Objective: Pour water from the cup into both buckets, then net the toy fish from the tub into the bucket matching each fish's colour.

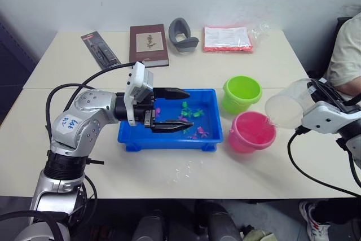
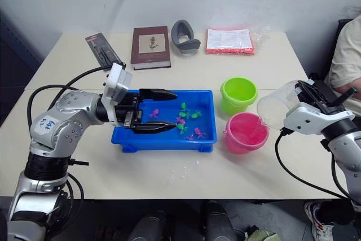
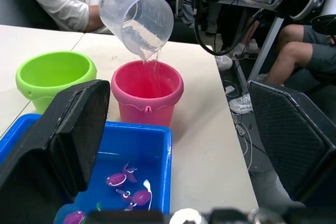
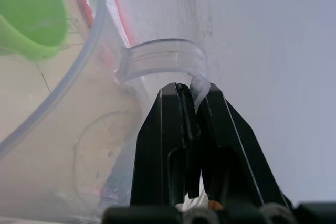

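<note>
Clear plastic and running water lead this scene: at the right edge of the head view, the right gripper (image 4: 195,95) pinches the thin loop handle of the cup (image 1: 289,103), tipped so a stream falls into the pink bucket (image 1: 251,131) at lower right of centre. Left of it, the left gripper (image 1: 179,109) hangs with fingers spread wide over the blue tub (image 1: 169,137), where tiny pink and green toy fish (image 1: 192,113) float. Further back stands the green bucket (image 1: 242,93), just beside the pink one.

The cup looks light but slick and thin-walled, likely to swing on that narrow handle as its water shifts; the handle seems the only sure hold.

The left wrist view catches the stream itself; the right wrist view alone shows the fingers closed on the handle.
</note>
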Motion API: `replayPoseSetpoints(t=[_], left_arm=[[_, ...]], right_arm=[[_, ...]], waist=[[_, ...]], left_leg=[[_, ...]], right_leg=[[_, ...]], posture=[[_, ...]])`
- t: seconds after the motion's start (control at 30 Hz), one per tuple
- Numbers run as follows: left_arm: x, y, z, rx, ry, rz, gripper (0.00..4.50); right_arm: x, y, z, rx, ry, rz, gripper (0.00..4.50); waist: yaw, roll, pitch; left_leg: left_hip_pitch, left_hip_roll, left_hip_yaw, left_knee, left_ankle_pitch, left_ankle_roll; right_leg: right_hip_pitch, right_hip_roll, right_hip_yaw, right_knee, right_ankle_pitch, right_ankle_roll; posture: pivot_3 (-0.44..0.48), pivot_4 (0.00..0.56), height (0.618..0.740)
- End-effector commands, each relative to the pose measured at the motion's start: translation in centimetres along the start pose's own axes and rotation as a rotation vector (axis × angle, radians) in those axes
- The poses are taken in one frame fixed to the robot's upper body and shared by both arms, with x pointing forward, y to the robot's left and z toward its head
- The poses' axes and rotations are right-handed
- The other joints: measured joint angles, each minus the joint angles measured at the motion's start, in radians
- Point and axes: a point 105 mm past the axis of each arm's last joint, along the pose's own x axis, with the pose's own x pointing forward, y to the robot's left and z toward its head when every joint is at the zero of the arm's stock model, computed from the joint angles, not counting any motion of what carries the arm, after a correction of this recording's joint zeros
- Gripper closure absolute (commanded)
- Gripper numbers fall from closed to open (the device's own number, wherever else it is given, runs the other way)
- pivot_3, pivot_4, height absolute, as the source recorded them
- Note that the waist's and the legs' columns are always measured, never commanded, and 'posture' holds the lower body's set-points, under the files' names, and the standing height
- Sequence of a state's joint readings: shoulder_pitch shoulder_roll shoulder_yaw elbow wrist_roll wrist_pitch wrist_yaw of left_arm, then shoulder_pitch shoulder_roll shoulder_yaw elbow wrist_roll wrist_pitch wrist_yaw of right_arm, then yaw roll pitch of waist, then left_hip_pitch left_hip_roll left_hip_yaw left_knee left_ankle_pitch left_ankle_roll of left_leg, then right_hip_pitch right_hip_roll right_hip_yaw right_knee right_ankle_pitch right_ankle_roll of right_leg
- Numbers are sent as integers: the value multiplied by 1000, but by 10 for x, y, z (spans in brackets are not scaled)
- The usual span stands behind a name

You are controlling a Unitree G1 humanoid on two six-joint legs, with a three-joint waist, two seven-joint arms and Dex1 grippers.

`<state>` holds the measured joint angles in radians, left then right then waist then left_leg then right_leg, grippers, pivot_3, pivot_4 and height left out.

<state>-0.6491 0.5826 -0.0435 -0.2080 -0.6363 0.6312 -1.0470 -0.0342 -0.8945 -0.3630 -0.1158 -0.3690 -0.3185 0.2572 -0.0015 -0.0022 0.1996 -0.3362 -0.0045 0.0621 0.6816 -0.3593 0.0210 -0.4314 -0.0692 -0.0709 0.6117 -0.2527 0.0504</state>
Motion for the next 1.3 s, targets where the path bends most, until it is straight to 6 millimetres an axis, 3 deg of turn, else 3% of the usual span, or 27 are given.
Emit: replayPoseSetpoints(t=[0.03,0.2,0.43,0.6,0.77,0.97,1.1,1.3], left_arm=[[-2,0,5,39,0,10,0],[-3,5,5,68,14,47,0],[-3,16,4,80,20,109,0],[-4,23,-5,93,76,143,0],[-6,41,-1,37,21,243,0],[-12,45,-8,23,35,303,0],[-14,45,-7,22,33,314,0],[-15,46,-5,24,24,328,0]], right_arm=[[1,-14,-1,38,-2,-63,4470],[-5,-3,-28,368,139,-78,4470],[2,26,-50,864,278,-91,4470],[28,4,-66,904,315,-152,4470],[71,-12,-53,757,236,-112,4470],[107,-17,-29,503,146,-113,4470],[120,-21,-12,319,71,-92,4470],[126,-34,19,-140,-98,-110,4470]], waist=[[0,0,0],[1,0,0],[-2,0,0],[-3,0,0],[-3,0,0],[-3,0,0],[-3,0,0],[-3,0,0]], left_leg=[[0,0,0,0,0,0],[0,0,0,0,0,0],[0,1,0,0,0,0],[0,1,1,0,0,1],[-1,1,2,0,0,2],[-7,0,5,1,1,2],[-13,0,4,3,2,2],[-15,0,3,3,2,1]], right_leg=[[0,0,0,0,0,0],[0,1,0,0,0,0],[0,1,0,1,0,0],[0,0,1,1,0,0],[-3,1,2,2,0,0],[-10,0,4,7,0,0],[-16,0,3,9,0,0],[-17,0,3,9,0,0]], posture=[[0,150,740],[0,150,740],[0,150,740],[0,150,740],[0,150,740],[0,150,740],[0,150,740],[0,150,740]])
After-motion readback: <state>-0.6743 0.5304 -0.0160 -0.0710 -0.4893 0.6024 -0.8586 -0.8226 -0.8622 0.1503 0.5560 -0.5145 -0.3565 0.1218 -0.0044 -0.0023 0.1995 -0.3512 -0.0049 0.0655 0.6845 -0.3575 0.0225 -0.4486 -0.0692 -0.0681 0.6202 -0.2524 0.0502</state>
